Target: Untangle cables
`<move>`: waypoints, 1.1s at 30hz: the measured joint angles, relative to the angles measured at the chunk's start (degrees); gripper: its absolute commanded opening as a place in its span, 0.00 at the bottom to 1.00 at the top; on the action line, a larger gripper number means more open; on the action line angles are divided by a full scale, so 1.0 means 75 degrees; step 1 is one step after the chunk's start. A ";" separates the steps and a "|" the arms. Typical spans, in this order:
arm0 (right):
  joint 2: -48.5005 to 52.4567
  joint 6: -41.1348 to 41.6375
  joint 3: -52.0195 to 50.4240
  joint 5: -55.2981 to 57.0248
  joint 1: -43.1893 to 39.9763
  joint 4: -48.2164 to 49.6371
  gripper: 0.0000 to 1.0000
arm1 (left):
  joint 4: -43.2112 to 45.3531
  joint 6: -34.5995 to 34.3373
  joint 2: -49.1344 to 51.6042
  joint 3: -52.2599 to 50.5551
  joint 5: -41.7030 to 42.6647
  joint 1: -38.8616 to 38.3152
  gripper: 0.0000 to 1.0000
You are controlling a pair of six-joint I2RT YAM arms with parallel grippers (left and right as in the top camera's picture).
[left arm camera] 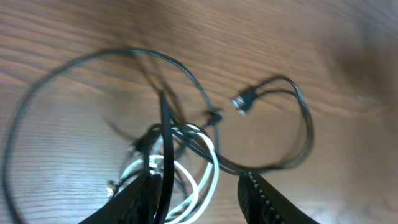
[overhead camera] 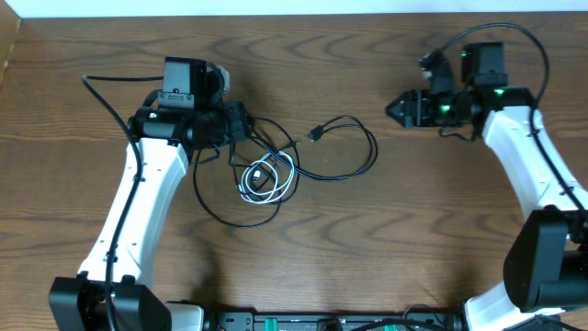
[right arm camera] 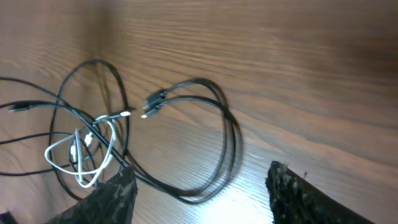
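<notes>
A white cable [overhead camera: 267, 178] lies coiled on the wooden table, tangled with thin black cable [overhead camera: 366, 156] that loops out to the right and ends in a plug [overhead camera: 315, 134]. My left gripper [overhead camera: 241, 122] hovers at the tangle's upper left. In the left wrist view its jaws [left arm camera: 202, 202] are open over the white coil [left arm camera: 208, 165], and a black strand [left arm camera: 165, 149] runs against the inside of the left finger. My right gripper [overhead camera: 393, 108] is open and empty, to the right of the loops. Its wrist view [right arm camera: 199, 199] shows the black loop [right arm camera: 230, 143] and white coil [right arm camera: 68, 149].
A larger black loop [overhead camera: 225, 213] trails toward the table's front, below the left arm. Thick robot cords run by each arm, one at the far left [overhead camera: 101, 92] and one at the back right [overhead camera: 514, 32]. The table's back edge [overhead camera: 294, 13] is near both arms.
</notes>
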 measured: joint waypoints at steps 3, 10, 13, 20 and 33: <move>0.0000 0.0172 0.0000 0.0006 0.0606 0.0271 0.65 | 0.0096 0.0029 -0.0015 0.0003 -0.0341 0.0233 0.44; 0.0020 0.1772 -0.0003 0.0510 0.2736 0.1043 0.54 | -0.0178 0.0050 -0.0015 0.0017 -0.0662 0.0629 0.40; 0.0358 0.2524 -0.0003 0.0833 0.3483 0.1274 0.54 | -0.0286 0.0050 -0.0015 0.0023 -0.0685 0.0638 0.40; 0.2095 0.3579 -0.0003 0.0539 0.4278 0.1326 0.55 | -0.0309 0.0050 -0.0015 0.0023 -0.0685 0.0638 0.40; 0.2503 0.4438 0.0009 0.0338 0.4628 0.1795 0.40 | -0.0353 0.0050 -0.0015 0.0023 -0.0685 0.0638 0.40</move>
